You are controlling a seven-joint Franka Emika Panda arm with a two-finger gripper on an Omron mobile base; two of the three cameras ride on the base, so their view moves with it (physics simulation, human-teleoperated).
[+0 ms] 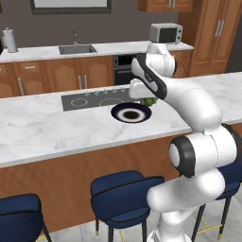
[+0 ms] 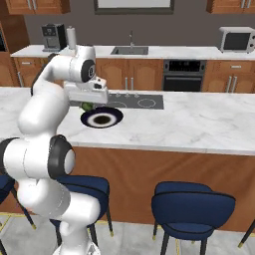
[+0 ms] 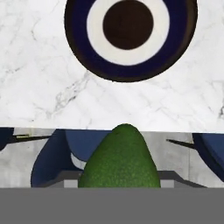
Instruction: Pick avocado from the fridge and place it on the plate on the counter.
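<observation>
A dark green avocado (image 3: 120,162) is gripped in my gripper (image 1: 148,99), which is shut on it. It shows as a green spot under the hand (image 1: 151,102) (image 2: 88,106). The hand hovers well above the white marble counter (image 1: 42,127) (image 2: 189,124) (image 3: 43,87), just at the right rim of the plate in the left base view. The plate (image 1: 116,112) (image 2: 117,116) (image 3: 78,30) is round and navy with a white ring and a dark centre, and nothing lies on it. In the hand view the avocado sits over the counter's near edge, short of the plate. The fridge is out of view.
A black cooktop (image 1: 90,100) (image 2: 142,101) is set into the counter just behind the plate. Blue stools (image 1: 123,191) (image 2: 191,206) stand below the counter's near edge. The back counter carries a sink (image 1: 77,48) and a microwave (image 1: 166,33).
</observation>
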